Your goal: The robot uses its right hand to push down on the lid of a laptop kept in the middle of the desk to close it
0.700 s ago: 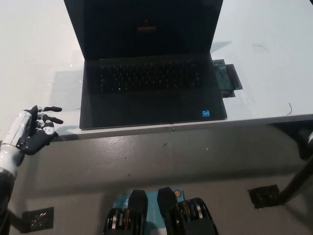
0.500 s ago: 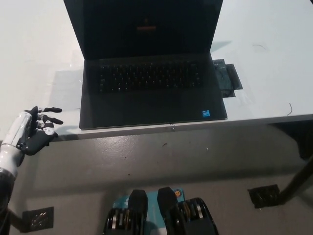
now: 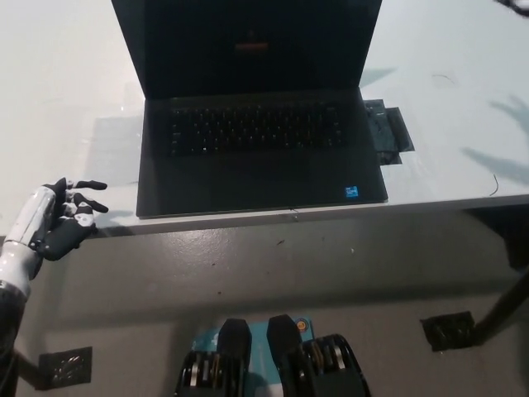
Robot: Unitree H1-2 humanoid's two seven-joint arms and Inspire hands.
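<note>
**Laptop open at the middle of the desk, left hand resting off the front edge**

At the far left, the white left hand (image 3: 59, 217) sits just off the front edge of the desk (image 3: 58, 91), close to its front left part. Its fingers (image 3: 89, 185) are spread apart and slightly curled, and they hold nothing. The fingertips reach toward the desk edge; whether they touch it is hard to tell from this angle.

Moving right, the laptop (image 3: 258, 157) lies in the middle of the desk, its base close to the front edge and roughly parallel to it. The lid (image 3: 248, 45) stands upright and open, with a dark screen and a small reddish mark near its centre. The keyboard (image 3: 254, 126) shows faint lit keys, and a small blue sticker (image 3: 353, 193) sits at the front right corner of the base.

Just beside the right edge of the laptop base, touching or nearly touching it, a flat dark object (image 3: 387, 135) lies on the desk; it may be a pad or sleeve, too indistinct to name.

Further right, soft grey shadows (image 3: 500, 161) fall across the desk near its right edge. Only a small dark part of the right hand itself shows at the top right corner of the picture, so its state cannot be seen.
</note>
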